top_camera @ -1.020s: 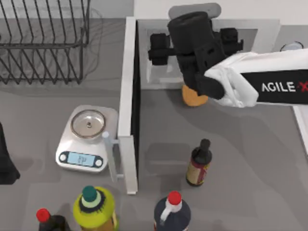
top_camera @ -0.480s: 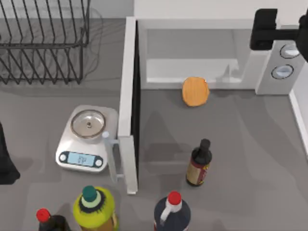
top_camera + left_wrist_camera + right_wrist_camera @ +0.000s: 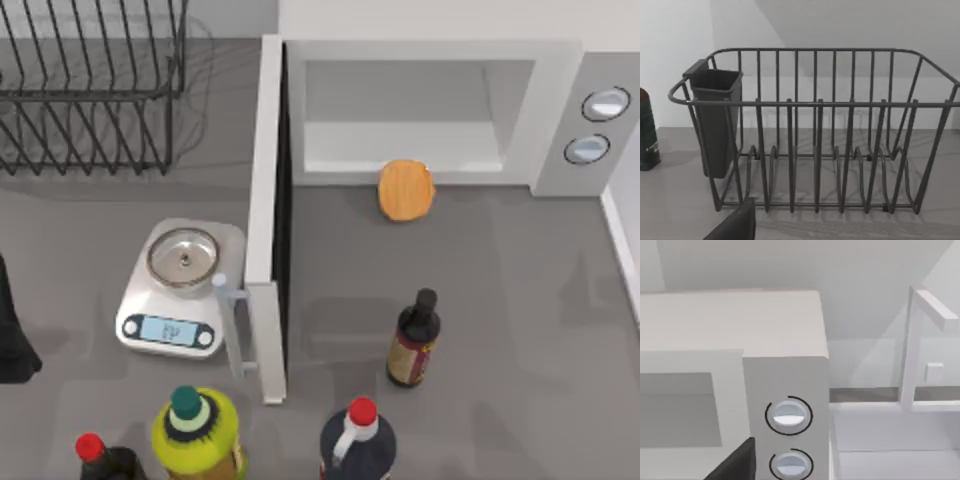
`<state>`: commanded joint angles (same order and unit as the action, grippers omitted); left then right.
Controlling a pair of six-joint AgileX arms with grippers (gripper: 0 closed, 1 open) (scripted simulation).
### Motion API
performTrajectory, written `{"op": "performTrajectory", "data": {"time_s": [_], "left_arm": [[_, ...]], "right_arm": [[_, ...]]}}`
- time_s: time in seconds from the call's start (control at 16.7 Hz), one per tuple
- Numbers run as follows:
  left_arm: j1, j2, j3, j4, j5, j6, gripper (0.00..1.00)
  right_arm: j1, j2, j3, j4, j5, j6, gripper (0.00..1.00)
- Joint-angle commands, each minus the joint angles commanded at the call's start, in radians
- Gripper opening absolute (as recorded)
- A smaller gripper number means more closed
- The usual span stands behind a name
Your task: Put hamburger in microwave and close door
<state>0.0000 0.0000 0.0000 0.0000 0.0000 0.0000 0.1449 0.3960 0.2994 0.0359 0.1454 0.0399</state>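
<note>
Near edge of the desk (image 3: 520,330): a row of bottles, clear of the work. One dark bottle (image 3: 412,340) stands between them and the oven mouth. Left of the door sits a kitchen scale (image 3: 180,290); behind it, a wire dish rack (image 3: 815,135).

The door (image 3: 266,215) is swung fully open, edge-on from above, its bar handle (image 3: 228,325) at the near end.

The hamburger (image 3: 405,189) lies at the mouth of the microwave (image 3: 430,110), on the front lip of the cavity and partly overhanging the desk, knobs to its right.

Fingers on both arms: cannot tell. The left wrist camera faces the rack, the right one the knob panel.

Judgement: placement only marginal, door not closed. Next: nudge the bun deeper so the door clears it, then sweep the door shut from its outer face.
</note>
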Motion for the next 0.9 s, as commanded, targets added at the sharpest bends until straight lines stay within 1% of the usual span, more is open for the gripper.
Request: {"op": "performTrajectory", "data": {"time_s": [0.18, 0.36, 0.48, 0.78, 0.9], "left_arm": [[0.0, 0.0, 0.0, 0.0, 0.0, 0.0, 1.0], [0.0, 0.0, 0.0, 0.0, 0.0, 0.0, 1.0], [0.0, 0.0, 0.0, 0.0, 0.0, 0.0, 1.0], [0.0, 0.0, 0.0, 0.0, 0.0, 0.0, 1.0], [0.0, 0.0, 0.0, 0.0, 0.0, 0.0, 0.85]], "right_arm": [[-0.077, -0.225, -0.165, -0.023, -0.077, -0.023, 1.0], [-0.129, -0.357, -0.269, -0.034, -0.129, -0.036, 1.0], [-0.144, -0.393, -0.297, -0.036, -0.144, -0.04, 1.0], [-0.145, -0.396, -0.299, -0.036, -0.145, -0.04, 1.0], [-0.145, -0.396, -0.299, -0.036, -0.145, -0.04, 1.0]]}}
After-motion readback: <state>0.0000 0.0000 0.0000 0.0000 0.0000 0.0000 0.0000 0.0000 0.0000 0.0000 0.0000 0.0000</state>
